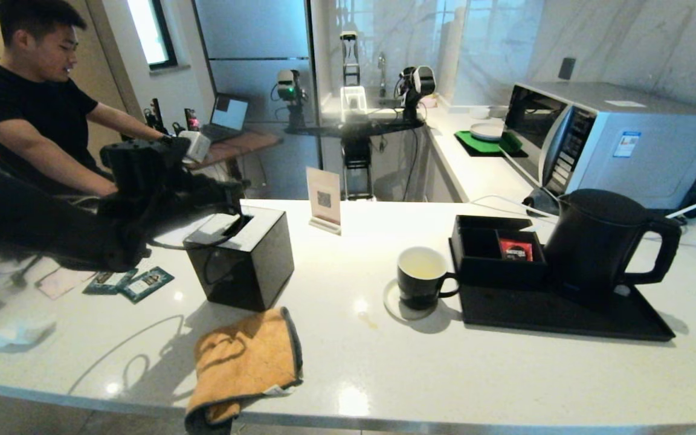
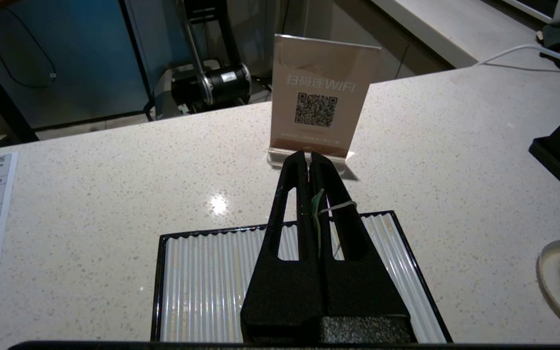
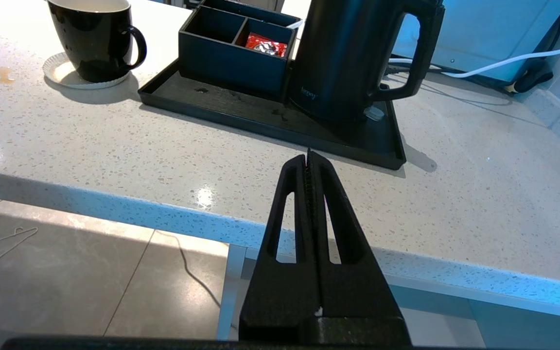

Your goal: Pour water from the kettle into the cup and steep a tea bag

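Observation:
The black kettle point(image 1: 596, 241) point(image 3: 343, 58) stands on a black tray point(image 1: 565, 314) at the right of the counter. Left of the tray, the black cup point(image 1: 422, 278) point(image 3: 93, 39) sits on a white coaster, its white inside tinted pale yellow. The tea bag is out of view. My left gripper point(image 2: 307, 155) is shut above a black box with a ridged white top point(image 2: 212, 277). A thin green sliver and a white thread cling to its fingers. My right gripper point(image 3: 307, 158) is shut with nothing in it, out past the counter's front edge, pointing at the tray.
A divided black box point(image 1: 493, 254) on the tray holds a red sachet point(image 1: 516, 249). A WiFi sign point(image 1: 324, 199) stands at the back. An orange cloth point(image 1: 245, 362) hangs over the front edge. Two green packets point(image 1: 136, 282) lie left. A microwave point(image 1: 614, 139) and a seated man point(image 1: 34, 90) are behind.

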